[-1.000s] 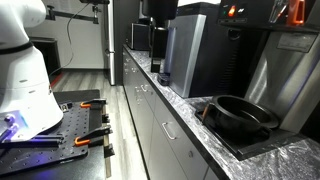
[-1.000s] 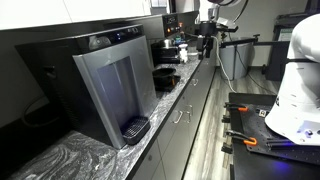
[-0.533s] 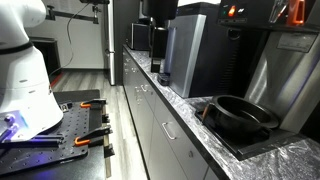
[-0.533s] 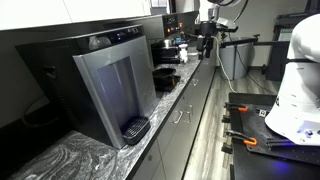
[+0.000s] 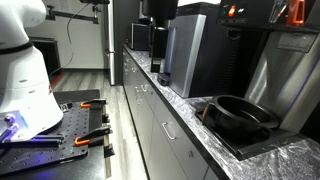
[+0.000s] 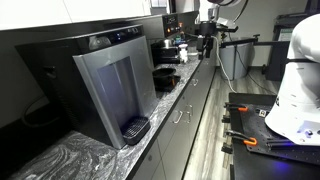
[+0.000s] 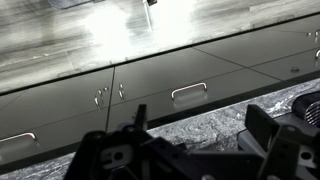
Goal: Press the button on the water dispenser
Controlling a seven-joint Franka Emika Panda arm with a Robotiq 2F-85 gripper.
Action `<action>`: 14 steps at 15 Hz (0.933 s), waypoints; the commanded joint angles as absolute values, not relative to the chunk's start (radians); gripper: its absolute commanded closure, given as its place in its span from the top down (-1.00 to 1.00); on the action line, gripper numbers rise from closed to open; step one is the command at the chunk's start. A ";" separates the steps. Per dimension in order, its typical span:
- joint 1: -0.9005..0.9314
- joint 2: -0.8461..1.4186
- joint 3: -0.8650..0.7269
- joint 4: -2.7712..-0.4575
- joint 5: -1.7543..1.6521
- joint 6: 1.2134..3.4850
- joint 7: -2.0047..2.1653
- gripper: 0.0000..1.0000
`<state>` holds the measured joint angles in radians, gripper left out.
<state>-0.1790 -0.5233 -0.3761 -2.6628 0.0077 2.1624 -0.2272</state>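
The water dispenser (image 5: 186,55) is the tall box with a silver-grey front and black sides; it stands on the marbled counter in both exterior views (image 6: 112,88). A dark control strip runs along its top front edge; I cannot make out a single button. My gripper (image 7: 200,125) is open and empty, its two black fingers framing bare counter in the wrist view. In the exterior views it (image 6: 207,30) hangs high above the counter (image 5: 157,9), well beyond the dispenser, not touching it. The dispenser shows only in part, at the right edge of the wrist view.
A round black pan (image 5: 240,113) sits on the counter near the dispenser. No machine stands between dispenser and gripper. Grey cabinet doors with handles (image 7: 188,92) run below the counter. The white robot base (image 5: 22,75) stands on a tool-strewn table.
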 commanded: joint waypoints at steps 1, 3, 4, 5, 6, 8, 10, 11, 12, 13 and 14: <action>-0.199 -0.505 -0.338 -2.663 0.018 2.174 -0.231 1.00; -0.191 -0.519 -0.321 -2.672 0.015 2.191 -0.237 1.00; -0.192 -0.533 -0.302 -2.679 0.002 2.200 -0.228 1.00; -0.187 -0.540 -0.283 -2.680 0.003 2.207 -0.219 1.00; -0.187 -0.554 -0.265 -2.686 -0.006 2.209 -0.217 1.00; -0.182 -0.590 -0.234 -2.703 -0.013 2.213 -0.218 1.00; -0.169 -0.633 -0.197 -2.717 -0.012 2.206 -0.209 1.00; -0.163 -0.654 -0.182 -2.722 -0.012 2.204 -0.206 1.00; -0.158 -0.682 -0.167 -2.732 -0.014 2.203 -0.204 1.00; -0.145 -0.700 -0.149 -2.734 -0.005 2.207 -0.195 1.00; -0.138 -0.726 -0.136 -2.741 -0.007 2.206 -0.191 1.00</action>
